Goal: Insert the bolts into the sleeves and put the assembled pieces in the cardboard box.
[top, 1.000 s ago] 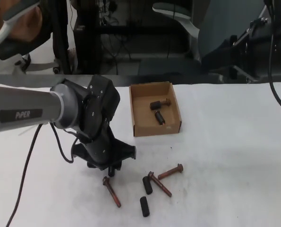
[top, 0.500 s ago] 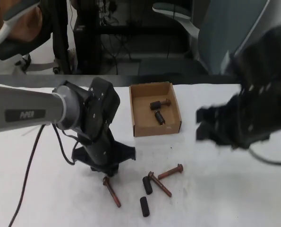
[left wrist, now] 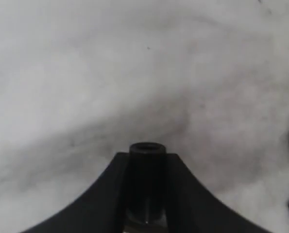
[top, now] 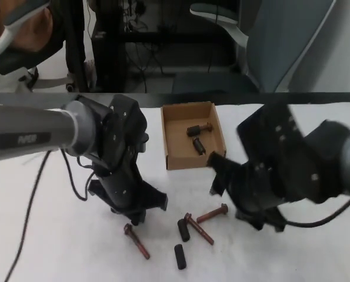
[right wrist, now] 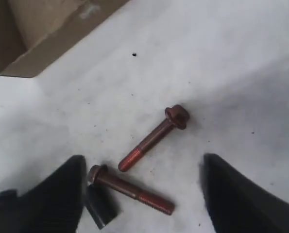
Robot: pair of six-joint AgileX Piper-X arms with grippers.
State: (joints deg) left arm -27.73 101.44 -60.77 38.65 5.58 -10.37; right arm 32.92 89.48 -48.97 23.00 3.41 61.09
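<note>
A black sleeve [left wrist: 146, 194] stands clamped between the two fingers of the left claw [left wrist: 147, 156]. Its open end pokes out past the fingertips toward the white counter [left wrist: 86, 73]. In the high view the left arm [top: 113, 158] holds this claw low over the counter. The head of a copper-coloured bolt [top: 137, 241] lies just beside it, though whether the two touch is hard to make out from there.

To the right of that bolt lies a loose sleeve [top: 183, 230], close against the head end of a second bolt [top: 199, 229]. A third bolt [top: 212, 213] lies just beyond them, its head pointing away from the left arm. Another sleeve [top: 180, 256] lies apart from the group, nearest the camera.

The right claw [right wrist: 143, 158] is spread wide and grips nothing. It hangs over the second and third bolts, which lie on the counter in the gap between its two fingers. The dark bulk of the right arm [top: 280, 170] leans in above them.

The cardboard box [top: 175, 161] sits farther back on the counter, between the two arms. Inside it lie two assembled pieces, one [top: 199, 128] toward the far wall and one [top: 199, 146] nearer the front.
</note>
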